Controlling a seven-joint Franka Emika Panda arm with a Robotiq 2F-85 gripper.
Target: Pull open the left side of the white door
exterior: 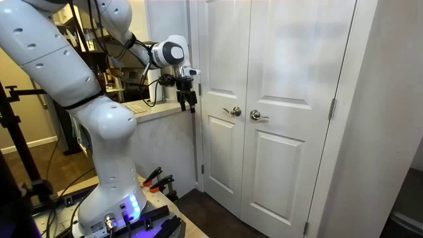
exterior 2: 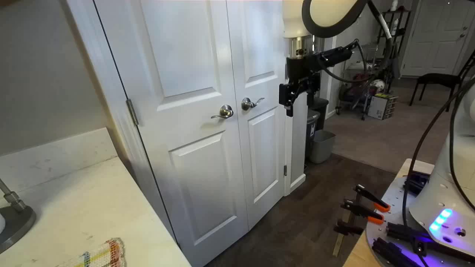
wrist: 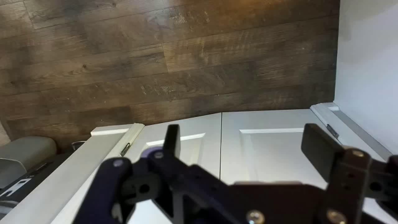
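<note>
The white door has two panelled leaves, both closed and meeting at a narrow seam. The left side of the white door carries a metal lever handle near its right edge. In the wrist view this left leaf lies to the right of the seam. The right leaf has a matching handle. My gripper points down in front of the door, apart from both handles. In the wrist view its fingers are spread with nothing between them. No handle shows there.
A white counter with a half wall stands beside the left leaf. Clamps stick out from the robot's base table. Bins stand past the right leaf. Dark wood floor lies before the door.
</note>
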